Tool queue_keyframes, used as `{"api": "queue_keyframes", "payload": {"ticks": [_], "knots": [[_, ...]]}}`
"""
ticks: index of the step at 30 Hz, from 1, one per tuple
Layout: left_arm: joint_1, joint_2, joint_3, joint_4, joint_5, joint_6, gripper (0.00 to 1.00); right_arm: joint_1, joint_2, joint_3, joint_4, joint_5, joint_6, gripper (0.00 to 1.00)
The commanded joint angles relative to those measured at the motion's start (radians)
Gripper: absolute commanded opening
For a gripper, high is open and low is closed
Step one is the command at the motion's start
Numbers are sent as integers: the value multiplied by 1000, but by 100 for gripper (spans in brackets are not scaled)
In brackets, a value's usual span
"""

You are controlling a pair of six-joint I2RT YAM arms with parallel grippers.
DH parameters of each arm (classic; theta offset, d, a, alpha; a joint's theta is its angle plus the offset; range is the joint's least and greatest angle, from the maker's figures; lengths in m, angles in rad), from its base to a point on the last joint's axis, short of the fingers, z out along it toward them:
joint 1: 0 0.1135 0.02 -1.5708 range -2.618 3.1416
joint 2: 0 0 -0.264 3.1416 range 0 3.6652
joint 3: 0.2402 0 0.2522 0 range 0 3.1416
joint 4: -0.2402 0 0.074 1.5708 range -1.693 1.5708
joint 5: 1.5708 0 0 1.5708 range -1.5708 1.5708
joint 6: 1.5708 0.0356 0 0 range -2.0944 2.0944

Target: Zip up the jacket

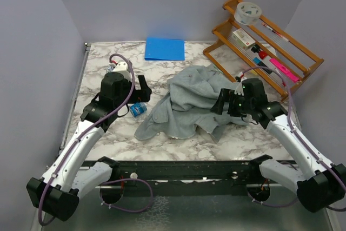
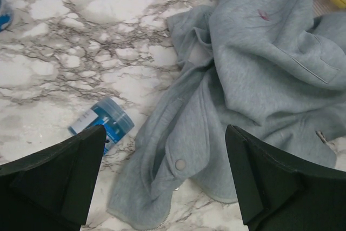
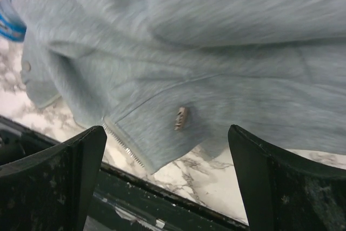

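- Nearest the overhead camera, a black mounting rail runs along the near edge of the marble-patterned table. Both arm bases are fixed to it.
- At far left, the left arm stretches forward and slightly inward, its elbow raised. The wrist tips down so its camera looks at the tabletop.
- The left gripper hovers above the table with its fingers spread wide and nothing between them. Judging by the aim, it is placed to reach the jacket's left front edge.
- A small blue-lidded container lies on its side just left of the fabric, apart from it.
- A flat blue folder rests at the back of the table, well clear of the work.
- The jacket, pale grey-green, lies crumpled in a heap at the table's centre, unzipped. One lobe trails toward the near left.
- From the left wrist, a round snap and a strip of zipper teeth show along that trailing edge.
- The right gripper hovers well above the jacket's near right side, fingers parted and gripping nothing. They do not touch the cloth.
- Below it, more zipper teeth line a hem, and a small metal piece shows on the fabric. That probably explains the pose.
- The right arm reaches in from the right, angled toward the centre.
- A wooden rack holding a tape roll stands at the far right.
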Motion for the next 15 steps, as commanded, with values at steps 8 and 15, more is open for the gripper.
{"api": "queue_keyframes", "payload": {"ticks": [8, 15], "knots": [[-266, 3, -130, 134, -5, -132, 99, 96, -29, -135, 49, 300, 113, 100], [-437, 111, -112, 208, -98, -168, 99, 96, 4, -203, 83, 357, 176, 97]]}}
